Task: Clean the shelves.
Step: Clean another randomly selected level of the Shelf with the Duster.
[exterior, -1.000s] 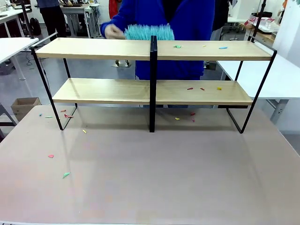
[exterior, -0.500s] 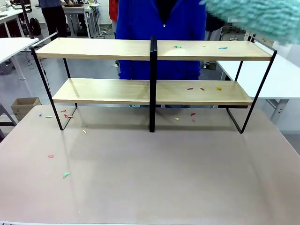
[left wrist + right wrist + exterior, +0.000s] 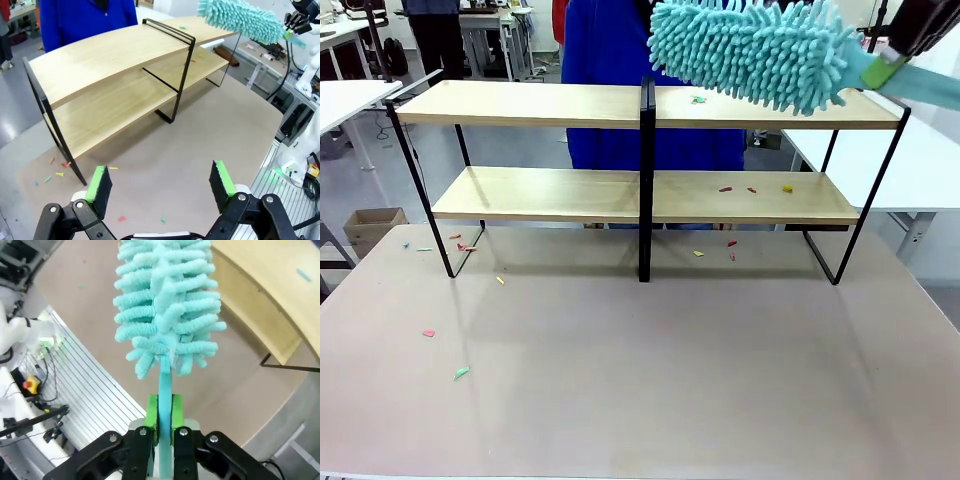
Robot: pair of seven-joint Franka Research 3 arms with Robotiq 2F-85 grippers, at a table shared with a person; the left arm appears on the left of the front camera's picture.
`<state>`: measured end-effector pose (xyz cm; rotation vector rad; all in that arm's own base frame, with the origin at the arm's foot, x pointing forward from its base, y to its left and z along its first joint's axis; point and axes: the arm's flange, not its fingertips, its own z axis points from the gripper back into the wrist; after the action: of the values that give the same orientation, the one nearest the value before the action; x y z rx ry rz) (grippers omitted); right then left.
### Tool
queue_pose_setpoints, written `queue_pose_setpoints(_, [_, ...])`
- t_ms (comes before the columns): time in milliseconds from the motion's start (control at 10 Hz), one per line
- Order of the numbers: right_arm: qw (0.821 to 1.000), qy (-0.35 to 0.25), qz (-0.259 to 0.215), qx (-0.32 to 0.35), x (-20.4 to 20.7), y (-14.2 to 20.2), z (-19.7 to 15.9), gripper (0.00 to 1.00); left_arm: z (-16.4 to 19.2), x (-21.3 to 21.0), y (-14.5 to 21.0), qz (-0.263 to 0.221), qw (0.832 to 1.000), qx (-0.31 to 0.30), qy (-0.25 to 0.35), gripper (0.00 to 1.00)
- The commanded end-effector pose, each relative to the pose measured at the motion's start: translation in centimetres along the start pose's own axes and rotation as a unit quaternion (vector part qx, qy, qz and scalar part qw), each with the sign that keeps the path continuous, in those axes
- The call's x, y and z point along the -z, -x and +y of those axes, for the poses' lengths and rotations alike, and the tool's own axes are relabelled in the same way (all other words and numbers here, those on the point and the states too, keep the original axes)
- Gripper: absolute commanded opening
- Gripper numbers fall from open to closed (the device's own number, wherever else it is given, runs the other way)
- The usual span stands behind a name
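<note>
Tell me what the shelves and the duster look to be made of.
The shelves: boards look like light wood or wood-look laminate, matt, with faint grain; the frame looks like thin black-painted metal, by its slim straight bars. The duster: soft teal chenille-like fibre, probably microfibre, in thick noodle tufts; its handle looks like smooth plastic of the same colour.

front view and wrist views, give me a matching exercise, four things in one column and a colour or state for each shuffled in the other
1 duster
2 left gripper
3 right gripper
4 shelves

a open, holding nothing
b light wood in a black frame
c shut on the duster's handle
d teal and fluffy

Pairs: 1-d, 2-a, 3-c, 4-b
</note>
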<state>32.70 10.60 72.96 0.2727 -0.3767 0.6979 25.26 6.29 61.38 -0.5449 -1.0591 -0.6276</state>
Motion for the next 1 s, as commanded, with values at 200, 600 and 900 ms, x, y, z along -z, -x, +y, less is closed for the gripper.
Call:
queue_pose_setpoints(200, [0.995,0.089,0.034,0.034,1.6,-8.5,0.2,0.12,0.0,0.0,0.0,0.002,1.000,0.000,0.000,1.00])
queue_pose_setpoints(600, [0.985,0.109,0.077,0.110,4.8,-12.9,-0.3,0.12,0.0,0.0,0.0,0.002,1.000,0.000,0.000,1.00])
queue_pose_setpoints(900, [0.977,0.111,0.097,0.155,7.1,-10.9,-0.4,0.12,0.0,0.0,0.0,0.002,1.000,0.000,0.000,1.00])
